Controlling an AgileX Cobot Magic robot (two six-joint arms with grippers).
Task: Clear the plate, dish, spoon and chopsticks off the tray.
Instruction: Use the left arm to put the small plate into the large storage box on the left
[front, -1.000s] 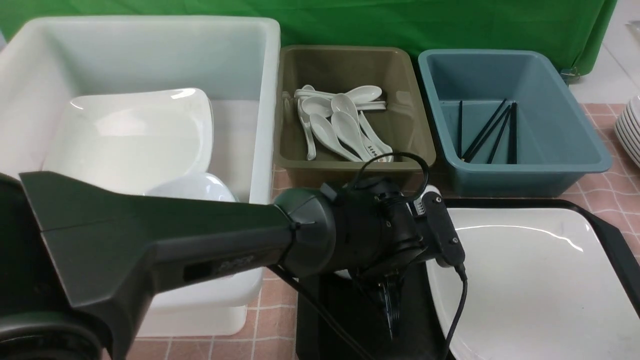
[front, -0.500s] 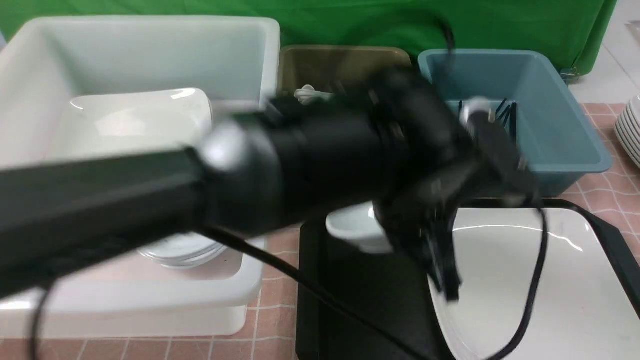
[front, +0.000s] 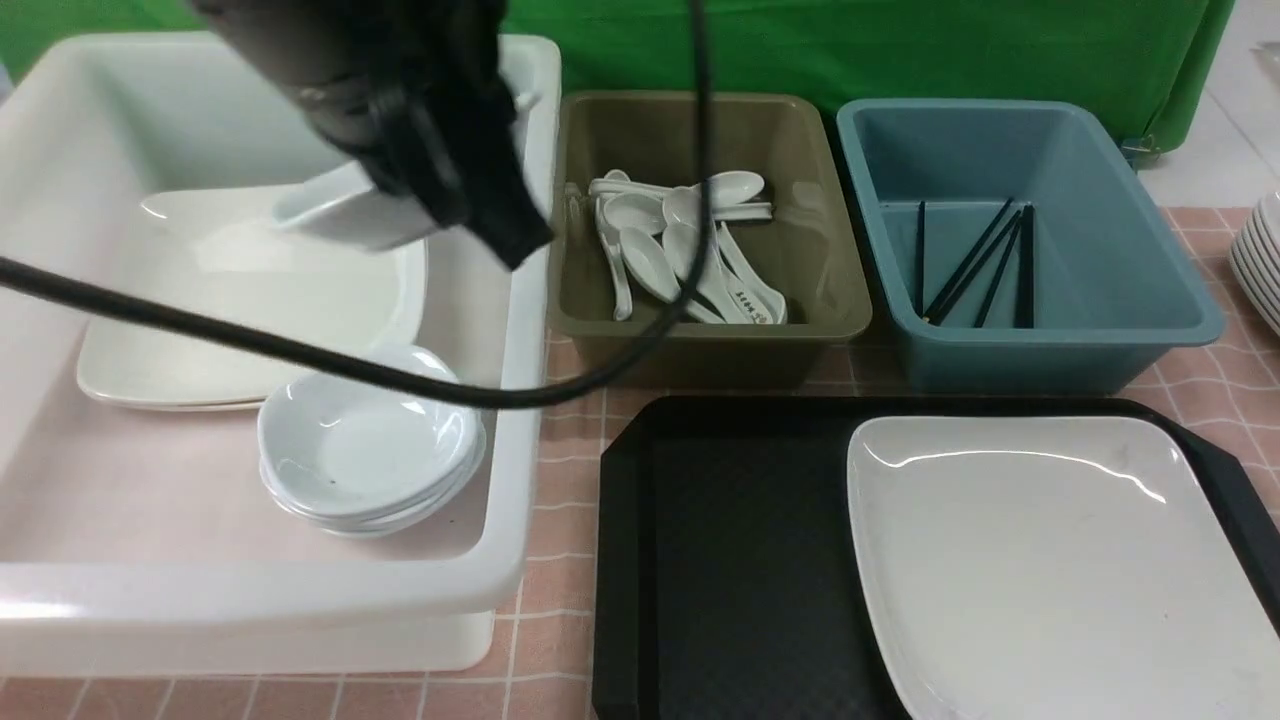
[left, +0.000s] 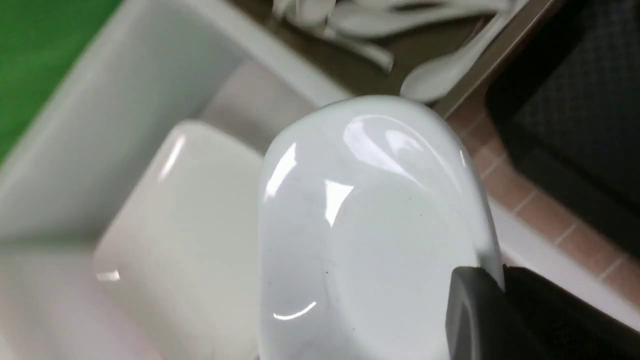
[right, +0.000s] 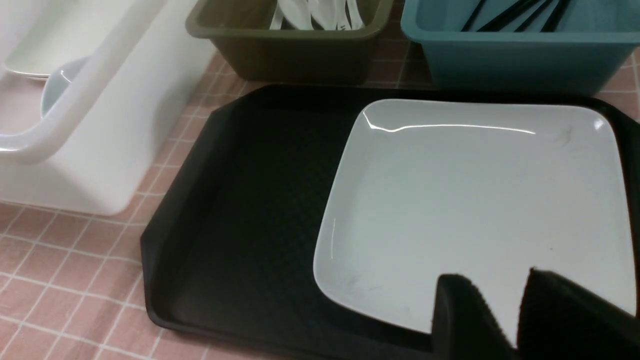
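Front view: the left tool (front: 455, 200), a dark blur with its fingertips hidden, clamps a small pale glossy dish (front: 340, 212) above the white tub (front: 528, 300); the glossy rounded-square plate (front: 1040, 560), cut off by the frame, lies on the diamond-textured black tray (front: 730, 560); left wrist view: two dark fingers pinch the dish's rim; right wrist view: the right tool (right: 505, 285) hangs over the plate, fingers narrowly parted, gripping nothing.

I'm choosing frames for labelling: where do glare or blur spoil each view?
Front view: sharp, only a thin glare streak along the far rim of the plate. Left wrist view: soft all over, bright highlights on the held dish, the spoons behind it blurred. Right wrist view: crisp, one glare line across the plate.
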